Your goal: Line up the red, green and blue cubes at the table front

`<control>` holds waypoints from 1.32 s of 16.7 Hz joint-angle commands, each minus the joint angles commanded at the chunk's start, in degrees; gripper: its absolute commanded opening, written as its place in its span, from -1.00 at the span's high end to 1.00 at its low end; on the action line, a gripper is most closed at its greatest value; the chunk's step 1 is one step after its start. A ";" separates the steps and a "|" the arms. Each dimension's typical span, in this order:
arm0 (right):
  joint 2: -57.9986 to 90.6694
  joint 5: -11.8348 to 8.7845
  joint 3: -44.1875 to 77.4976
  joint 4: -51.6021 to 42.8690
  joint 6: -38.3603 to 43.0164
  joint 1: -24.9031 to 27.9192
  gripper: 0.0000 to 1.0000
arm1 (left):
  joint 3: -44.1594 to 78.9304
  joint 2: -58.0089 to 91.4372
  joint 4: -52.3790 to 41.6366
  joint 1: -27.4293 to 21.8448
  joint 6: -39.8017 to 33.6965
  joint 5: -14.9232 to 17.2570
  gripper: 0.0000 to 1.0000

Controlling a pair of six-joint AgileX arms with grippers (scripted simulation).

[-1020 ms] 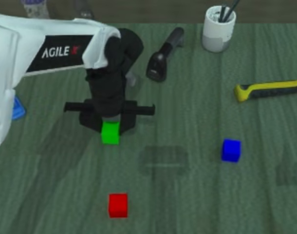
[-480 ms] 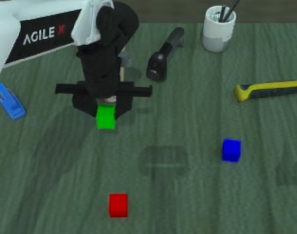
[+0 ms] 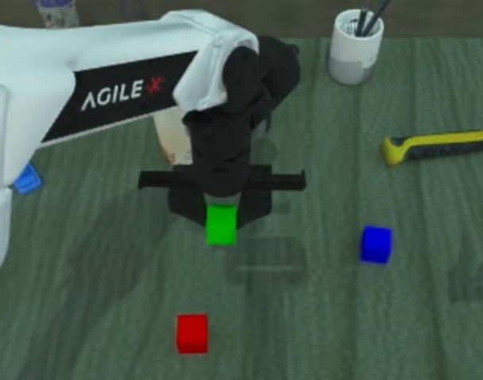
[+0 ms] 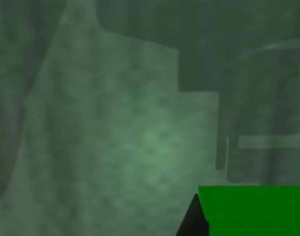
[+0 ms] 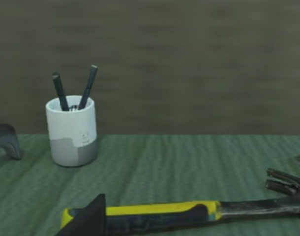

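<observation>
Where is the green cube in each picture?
Top view: the green cube is near the middle, held up in the left hand, between the red cube and the blue cube.
Left wrist view: the green cube fills the bottom right corner.
Right wrist view: not in it.
Shared landmark: the table under the cube, also seen in the left wrist view.

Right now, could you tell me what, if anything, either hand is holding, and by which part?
The left hand holds the green cube by its top, lifted over the table's middle. The right hand holds nothing.
</observation>
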 joint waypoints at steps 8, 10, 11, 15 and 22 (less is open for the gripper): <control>0.00 0.00 0.00 0.00 0.00 0.00 -1.00 | -6.60 -6.60 0.05 -15.72 -18.90 -0.69 1.00; 0.00 0.00 0.00 0.00 0.00 0.00 -1.00 | -6.61 -6.61 0.05 -15.73 -18.91 -0.69 1.00; 0.00 0.00 0.00 0.00 0.00 0.00 -1.00 | -6.61 -6.61 0.05 -15.73 -18.91 -0.69 1.00; 0.00 0.00 0.00 0.00 0.00 0.00 -1.00 | -8.08 -5.71 2.42 -15.60 -18.61 -0.61 1.00; 0.00 0.00 0.00 0.00 0.00 0.00 -1.00 | -16.01 -1.66 14.42 -15.77 -18.88 -0.65 1.00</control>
